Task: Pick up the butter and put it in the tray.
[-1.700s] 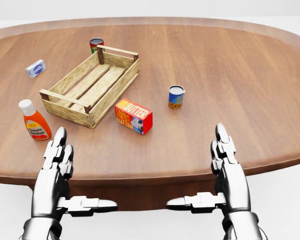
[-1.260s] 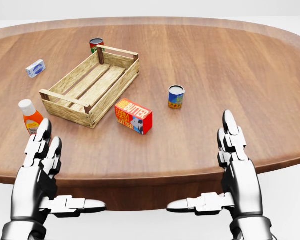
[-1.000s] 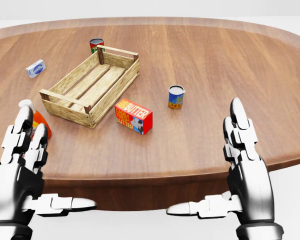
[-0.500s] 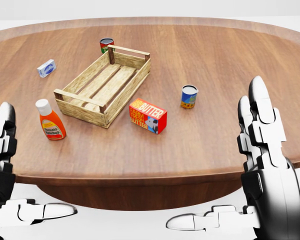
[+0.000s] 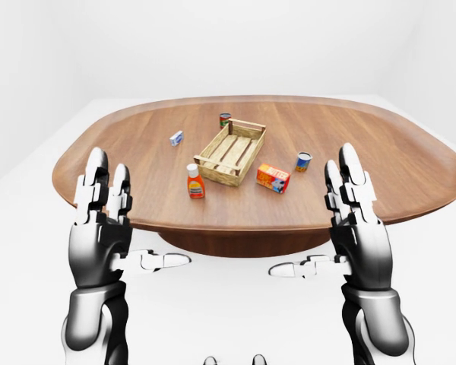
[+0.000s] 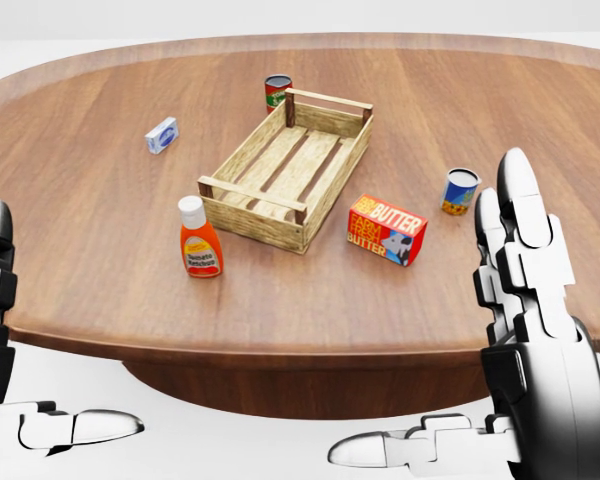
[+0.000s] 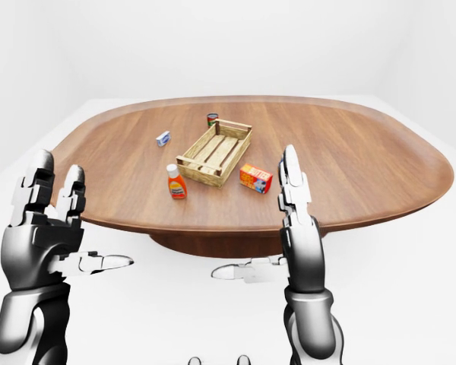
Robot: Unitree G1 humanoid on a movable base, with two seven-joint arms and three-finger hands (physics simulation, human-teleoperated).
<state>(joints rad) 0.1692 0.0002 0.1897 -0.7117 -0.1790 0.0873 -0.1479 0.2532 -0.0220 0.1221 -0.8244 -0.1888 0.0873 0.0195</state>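
Note:
The butter (image 6: 387,229) is a red and orange box lying on the wooden table, just right of the tray. The tray (image 6: 250,193) is a slatted wooden crate set at an angle near the middle of the head view, with nothing in it. My left hand (image 5: 137,217) and right hand (image 5: 313,217) are both raised upright short of the table's near edge. Their fingers point up and the thumbs point inward. Both are open and hold nothing. The right hand stands nearest the butter, below and to its right.
A ketchup bottle (image 6: 200,240) stands left of the tray's near corner. A blue can (image 6: 461,190) stands right of the butter, a red and green can (image 6: 278,92) beyond the tray's far corner, and a small white box (image 6: 162,135) to the left.
The whole picture has shifted right, so the camera has moved. Both hands have risen and spread apart towards the head view's edges. Nothing on the table has moved.

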